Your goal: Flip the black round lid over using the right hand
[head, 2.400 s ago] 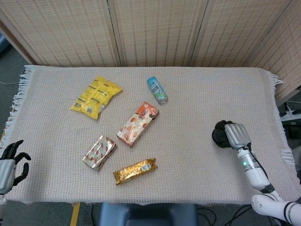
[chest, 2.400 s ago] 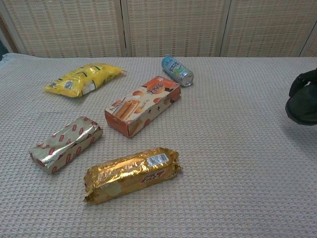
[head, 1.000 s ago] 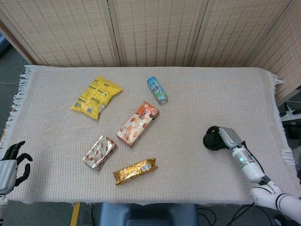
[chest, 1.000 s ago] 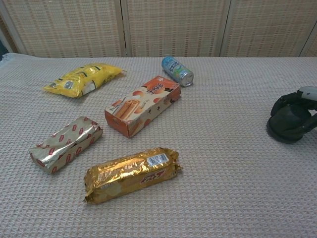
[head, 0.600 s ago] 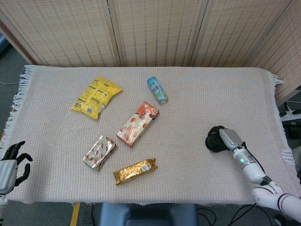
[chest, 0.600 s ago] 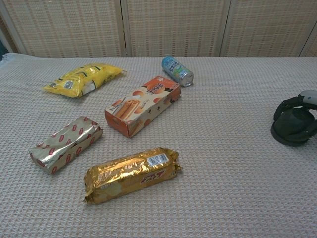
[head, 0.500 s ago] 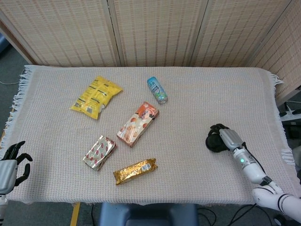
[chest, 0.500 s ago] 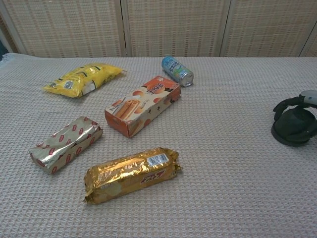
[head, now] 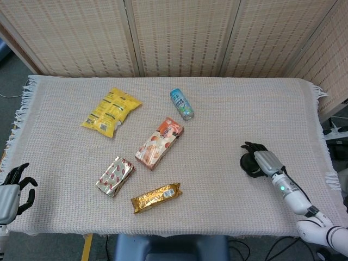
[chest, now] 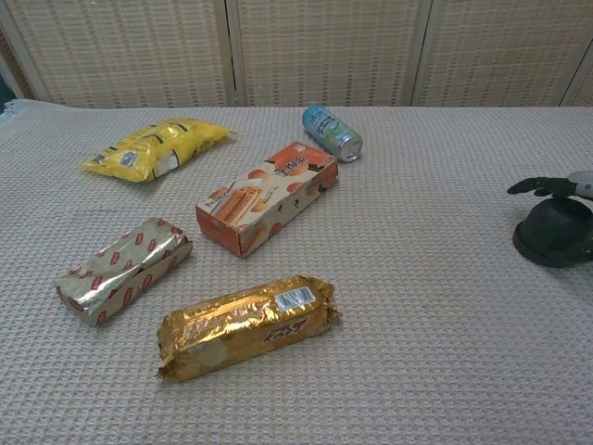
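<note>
Chest view: black round lid (chest: 556, 243) flat on desk (chest: 417, 352); right hand (chest: 556, 186) above it, fingers spread, empty. Left hand (head: 12, 187) idle, fingers apart.

**Head view: R hand over lid, L hand idle**

R hand (head: 265, 161) sits over black round lid (head: 249, 164) near right side of beige woven tablecloth (head: 228, 109), fingers spread; contact unclear. L hand (head: 12, 187) at front-left edge, holding nothing. Also on cloth: yellow snack bag (head: 111, 111), blue drink can (head: 181, 104), orange biscuit box (head: 159, 143), silver-red foil pack (head: 115, 175), gold foil pack (head: 156, 197).
</note>
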Motion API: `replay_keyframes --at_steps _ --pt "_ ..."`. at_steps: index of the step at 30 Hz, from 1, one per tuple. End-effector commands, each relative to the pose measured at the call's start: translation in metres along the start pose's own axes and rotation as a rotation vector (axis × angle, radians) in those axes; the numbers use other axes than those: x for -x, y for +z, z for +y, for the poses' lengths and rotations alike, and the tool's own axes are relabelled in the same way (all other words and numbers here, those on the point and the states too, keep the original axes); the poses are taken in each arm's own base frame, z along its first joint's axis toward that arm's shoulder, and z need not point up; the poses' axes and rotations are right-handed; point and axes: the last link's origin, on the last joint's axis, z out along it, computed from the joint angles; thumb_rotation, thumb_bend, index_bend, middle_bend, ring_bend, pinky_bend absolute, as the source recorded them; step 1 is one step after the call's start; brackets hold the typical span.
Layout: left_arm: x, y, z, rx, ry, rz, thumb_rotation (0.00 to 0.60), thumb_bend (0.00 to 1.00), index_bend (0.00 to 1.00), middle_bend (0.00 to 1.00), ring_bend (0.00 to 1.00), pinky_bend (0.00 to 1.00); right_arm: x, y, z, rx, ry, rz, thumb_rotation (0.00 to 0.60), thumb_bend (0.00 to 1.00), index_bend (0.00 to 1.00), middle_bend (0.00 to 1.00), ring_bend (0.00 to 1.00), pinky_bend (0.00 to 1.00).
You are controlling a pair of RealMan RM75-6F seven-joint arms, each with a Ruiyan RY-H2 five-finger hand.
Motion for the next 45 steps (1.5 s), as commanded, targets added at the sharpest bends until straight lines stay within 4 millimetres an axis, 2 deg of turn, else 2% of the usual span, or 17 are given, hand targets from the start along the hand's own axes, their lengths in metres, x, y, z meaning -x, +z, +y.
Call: replay_keyframes --at_steps 1,10,13,15,19,27,34,40,45 --pt "0.0 0.0 0.0 0.0 0.0 0.0 0.6 0.53 0.49 0.1 0.14 0.53 -0.001 -0.003 0.0 -0.005 -0.01 0.011 0.6 0.19 0.0 0.0 0.0 0.0" --pt "0.0 0.0 0.0 -0.001 0.001 -0.002 0.6 0.53 0.49 0.1 0.14 0.53 -0.004 -0.014 -0.003 -0.012 -0.042 0.104 0.6 0.16 0.0 0.0 0.0 0.01" --pt "0.001 0.0 0.0 -0.003 0.002 -0.005 0.6 0.53 0.49 0.11 0.14 0.53 -0.004 -0.018 -0.006 0.01 -0.092 0.15 0.6 0.16 0.03 0.01 0.0 0.1" --pt "0.001 0.001 0.0 -0.003 0.003 -0.005 0.6 0.53 0.49 0.11 0.14 0.53 -0.004 -0.018 -0.009 0.02 -0.102 0.17 0.6 0.16 0.12 0.06 0.04 0.24" --pt "0.001 0.001 0.0 -0.004 0.004 -0.005 0.6 0.53 0.49 0.1 0.14 0.53 -0.005 -0.016 -0.014 0.033 -0.104 0.195 0.6 0.16 0.24 0.17 0.16 0.37" --pt "0.001 0.001 0.0 -0.007 0.0 -0.007 0.6 0.53 0.49 0.1 0.14 0.53 -0.004 -0.013 -0.016 0.047 -0.106 0.218 0.6 0.16 0.39 0.28 0.3 0.49" --pt "0.001 0.0 0.0 -0.006 0.0 -0.006 0.6 0.53 0.49 0.11 0.14 0.53 -0.004 -0.012 -0.015 0.054 -0.11 0.222 0.6 0.16 0.43 0.31 0.35 0.54" --pt "0.0 0.0 0.0 -0.006 -0.002 -0.006 0.6 0.53 0.49 0.1 0.14 0.53 -0.008 -0.012 -0.02 0.027 -0.099 0.292 0.6 0.19 0.51 0.4 0.48 0.66" --pt "0.0 0.0 0.0 -0.005 -0.001 -0.007 0.6 0.53 0.49 0.1 0.14 0.53 -0.014 -0.02 -0.026 -0.022 -0.074 0.34 0.6 0.19 0.54 0.42 0.5 0.68"
